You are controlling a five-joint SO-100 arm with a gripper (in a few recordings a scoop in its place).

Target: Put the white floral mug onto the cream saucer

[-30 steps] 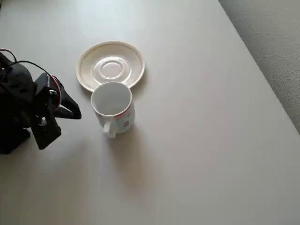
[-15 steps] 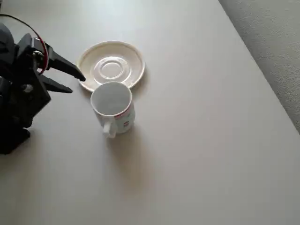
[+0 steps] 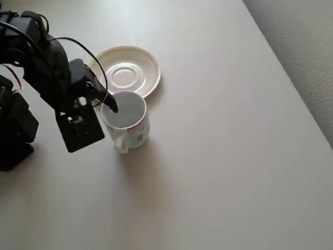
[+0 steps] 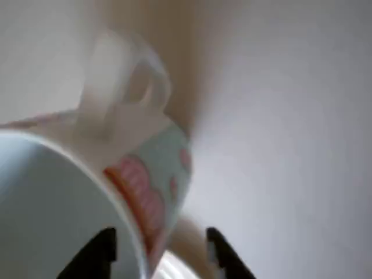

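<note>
While straddling mug [image 3: 126,121] rim, gripper [image 4: 160,244] fingers spread apart, one inside, one outside wall, not clamped. Mug upright on table [image 3: 218,156], touching saucer [image 3: 123,72] edge, handle toward frame bottom in overhead view.

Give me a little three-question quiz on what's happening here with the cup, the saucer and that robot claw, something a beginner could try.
1. True or false: the mug already stands on the saucer.
2. In the overhead view, which way does the mug's handle point? A) toward the saucer B) toward the bottom of the picture, away from the saucer C) straight up
3. Where do the gripper fingers stand relative to the mug's rim, going by the wrist view?

Key
1. False: it stands upright on the table, right beside the saucer's near edge.
2. B
3. One finger on each side of the mug's wall, jaws open, not yet closed on it.
</note>
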